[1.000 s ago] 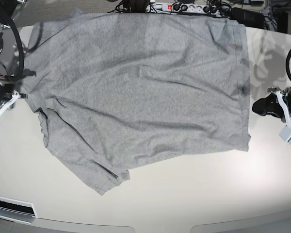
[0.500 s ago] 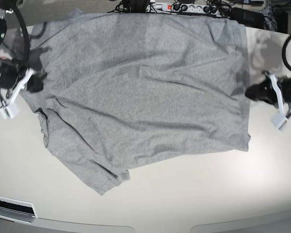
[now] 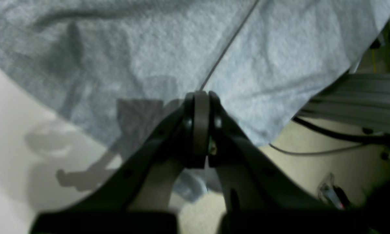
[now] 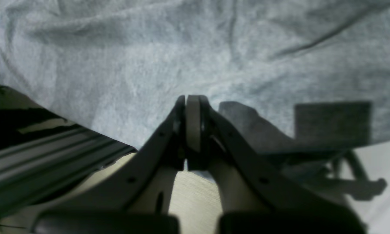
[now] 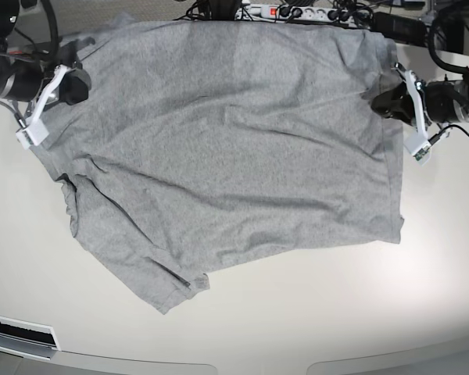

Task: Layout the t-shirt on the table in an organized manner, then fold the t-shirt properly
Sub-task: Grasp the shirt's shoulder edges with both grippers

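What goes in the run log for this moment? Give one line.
phase: layout | t-shirt: spread, plain side up, wrinkled | left gripper: shut, over far corner | right gripper: shut, over far edge

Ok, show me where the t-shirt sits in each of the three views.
Base: t-shirt spread across the table's upper middle.
Left wrist: fills the top, beyond the left end effector.
Right wrist: fills the top, beyond the right end effector.
Shared landmark: the shirt's far edge, hanging past the table in both wrist views.

My left gripper [image 3: 197, 97] and right gripper [image 4: 192, 99] are matte black, each with two curved, tapering fingers dotted with small holes. Grey pads line the fingertips. Behind them sit white brackets and black looping cables.
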